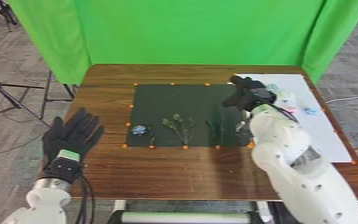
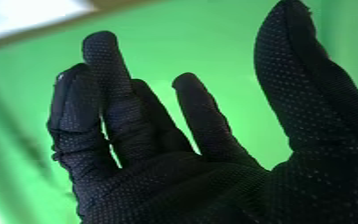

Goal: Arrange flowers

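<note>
In the head view my right hand is over the right edge of the dark mat, beside a pale pink-and-white object on the white board. The right wrist view has my right hand with its fingers relaxed and nothing in them. My left hand lies left of the mat, fingers straight. On the mat are a blue flower at its lower left, a sprig with small buds near the middle, and dark green stems to its right. A small blue flower is on the white board.
The dark mat has orange markers around its border. A white board covers the table's right side, partly under my right arm. Green cloth hangs behind the wooden table, and a tripod stands at the left.
</note>
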Available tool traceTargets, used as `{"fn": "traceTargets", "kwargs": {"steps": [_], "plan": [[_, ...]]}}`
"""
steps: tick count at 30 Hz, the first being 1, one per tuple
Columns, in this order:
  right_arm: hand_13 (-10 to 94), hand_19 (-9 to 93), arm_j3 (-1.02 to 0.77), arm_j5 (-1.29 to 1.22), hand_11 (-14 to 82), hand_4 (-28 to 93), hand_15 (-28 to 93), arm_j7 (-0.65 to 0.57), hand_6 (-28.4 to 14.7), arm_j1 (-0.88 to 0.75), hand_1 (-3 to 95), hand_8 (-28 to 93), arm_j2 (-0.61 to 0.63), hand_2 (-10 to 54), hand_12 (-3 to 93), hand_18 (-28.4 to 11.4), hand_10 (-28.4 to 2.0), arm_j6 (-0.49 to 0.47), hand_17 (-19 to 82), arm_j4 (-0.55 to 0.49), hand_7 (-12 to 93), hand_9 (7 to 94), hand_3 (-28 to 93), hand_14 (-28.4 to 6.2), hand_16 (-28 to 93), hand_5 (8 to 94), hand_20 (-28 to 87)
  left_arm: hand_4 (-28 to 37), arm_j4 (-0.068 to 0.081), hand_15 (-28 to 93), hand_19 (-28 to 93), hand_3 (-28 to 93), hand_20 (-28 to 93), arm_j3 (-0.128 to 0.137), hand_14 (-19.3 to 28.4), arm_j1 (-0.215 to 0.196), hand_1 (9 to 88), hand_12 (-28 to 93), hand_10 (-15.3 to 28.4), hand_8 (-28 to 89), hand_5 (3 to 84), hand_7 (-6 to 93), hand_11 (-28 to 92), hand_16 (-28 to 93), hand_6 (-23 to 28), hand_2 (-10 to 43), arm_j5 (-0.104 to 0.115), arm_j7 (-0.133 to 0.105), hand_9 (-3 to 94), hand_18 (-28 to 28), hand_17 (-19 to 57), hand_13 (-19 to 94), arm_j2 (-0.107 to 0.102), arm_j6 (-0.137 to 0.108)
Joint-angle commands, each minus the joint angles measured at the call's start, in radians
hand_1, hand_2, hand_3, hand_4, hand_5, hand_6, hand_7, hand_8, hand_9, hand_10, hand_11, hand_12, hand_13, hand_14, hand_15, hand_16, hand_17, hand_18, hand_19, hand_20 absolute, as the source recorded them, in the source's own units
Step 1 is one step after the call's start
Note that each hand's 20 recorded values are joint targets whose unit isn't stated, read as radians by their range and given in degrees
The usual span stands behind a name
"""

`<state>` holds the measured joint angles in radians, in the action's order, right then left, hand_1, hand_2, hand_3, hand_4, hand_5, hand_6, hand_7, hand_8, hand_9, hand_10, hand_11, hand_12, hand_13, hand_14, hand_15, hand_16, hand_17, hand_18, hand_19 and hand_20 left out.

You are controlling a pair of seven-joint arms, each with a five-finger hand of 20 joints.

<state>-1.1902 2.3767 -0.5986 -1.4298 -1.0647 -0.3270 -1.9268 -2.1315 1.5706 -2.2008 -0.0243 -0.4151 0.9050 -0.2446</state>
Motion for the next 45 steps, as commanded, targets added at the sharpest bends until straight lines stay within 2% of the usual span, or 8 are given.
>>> {"fn": "traceTargets", "kwargs": {"steps": [1, 9, 15, 23, 27, 30, 33, 45], "plan": [[21, 67, -0.102, 0.042, 8.3, -28, 37, -0.070, -8.2, 0.034, 36.8, -10, 0.141, -9.5, 14.3, -23.8, -20.3, -0.003, 14, 0.145, 11, 33.2, 79, -21.7, 10, 38.0, 28, -28.3, -0.028, 48, 43, 72, 11, 0.020, 15.7, -0.036, 25.3, 13, 14.1, -11, 42.8, 23.2, 27, -8, 7.1, 19.1, 0.021, -0.084, 41.4, 15.3, -4.1, 30, -0.010, -0.040], [21, 61, -0.079, 0.043, 10.1, -28, 31, -0.083, -7.7, 0.075, 42.6, -11, 0.152, -9.5, 13.0, -22.0, -17.4, -0.025, 13, 0.235, 13, 35.7, 82, -18.6, 7, 40.6, 24, -28.3, -0.026, 49, 43, 72, 12, 0.026, 15.6, -0.033, 25.5, 13, 14.1, -12, 43.2, 24.4, 28, -8, 7.1, 19.3, 0.038, -0.105, 41.7, 15.3, -4.0, 31, -0.010, -0.039], [35, 79, -0.055, 0.028, 12.0, -28, 40, -0.103, -8.2, 0.083, 47.6, -12, 0.142, -9.5, 11.5, -23.5, -15.3, -0.067, 22, 0.273, 14, 42.7, 82, -16.2, 10, 46.1, 32, -28.3, -0.028, 50, 44, 72, 12, 0.034, 15.8, -0.047, 25.6, 13, 14.2, -12, 43.2, 24.3, 28, -8, 7.1, 19.3, 0.048, -0.116, 41.8, 15.5, -4.0, 31, -0.013, -0.034], [39, 84, -0.042, 0.010, 12.3, -28, 56, -0.123, -8.6, 0.087, 45.8, -12, 0.116, -9.5, 11.8, -24.4, -15.8, -0.111, 25, 0.333, 13, 44.5, 80, -16.1, 14, 46.7, 38, -28.3, -0.028, 51, 45, 72, 14, 0.036, 16.0, -0.044, 25.7, 13, 14.2, -12, 43.3, 24.0, 28, -7, 7.2, 19.3, 0.034, -0.090, 41.8, 16.0, -3.5, 31, -0.004, -0.033], [41, 84, -0.026, 0.022, 14.9, -28, 58, -0.136, -7.4, 0.068, 48.3, -12, 0.117, -9.5, 13.2, -23.8, -15.6, -0.027, 27, 0.356, 15, 48.3, 79, -15.7, 15, 49.5, 39, -28.3, -0.026, 51, 45, 72, 14, 0.032, 15.9, -0.041, 25.7, 13, 14.1, -12, 43.3, 24.0, 28, -7, 7.2, 19.3, 0.034, -0.087, 41.8, 16.0, -3.5, 31, 0.000, -0.034], [48, 85, -0.033, 0.011, 20.7, -28, 58, -0.109, -4.9, 0.059, 52.3, -13, 0.115, -9.5, 17.4, -22.9, -15.0, -0.006, 30, 0.371, 18, 58.6, 77, -13.7, 24, 55.3, 39, -28.3, -0.027, 51, 45, 72, 14, 0.033, 15.9, -0.046, 25.8, 13, 14.2, -12, 43.3, 23.9, 28, -7, 7.2, 19.3, 0.039, -0.090, 41.9, 16.0, -3.5, 31, 0.001, -0.038], [59, 84, -0.031, 0.023, 16.6, -28, 62, -0.106, -2.1, 0.050, 57.8, -2, 0.113, -7.2, 43.3, -22.2, -10.3, 0.051, 31, 0.383, 28, 77.4, 70, -11.6, 40, 65.5, 42, -28.3, -0.028, 51, 45, 72, 14, 0.034, 16.0, -0.049, 25.8, 13, 14.2, -12, 43.4, 23.9, 28, -7, 7.2, 19.4, 0.042, -0.092, 41.9, 15.9, -3.5, 31, 0.001, -0.039], [64, 85, 0.026, 0.101, 17.3, -28, 62, -0.032, -0.9, 0.078, 58.7, 3, 0.140, -6.0, 48.4, -22.7, -9.8, 0.206, 32, 0.146, 34, 83.9, 71, -11.4, 42, 71.6, 44, -28.3, -0.030, 51, 45, 72, 14, 0.033, 15.9, -0.056, 25.8, 13, 14.2, -12, 43.4, 24.0, 28, -7, 7.1, 19.3, 0.046, -0.098, 41.8, 15.9, -3.6, 31, -0.010, -0.036]]}}
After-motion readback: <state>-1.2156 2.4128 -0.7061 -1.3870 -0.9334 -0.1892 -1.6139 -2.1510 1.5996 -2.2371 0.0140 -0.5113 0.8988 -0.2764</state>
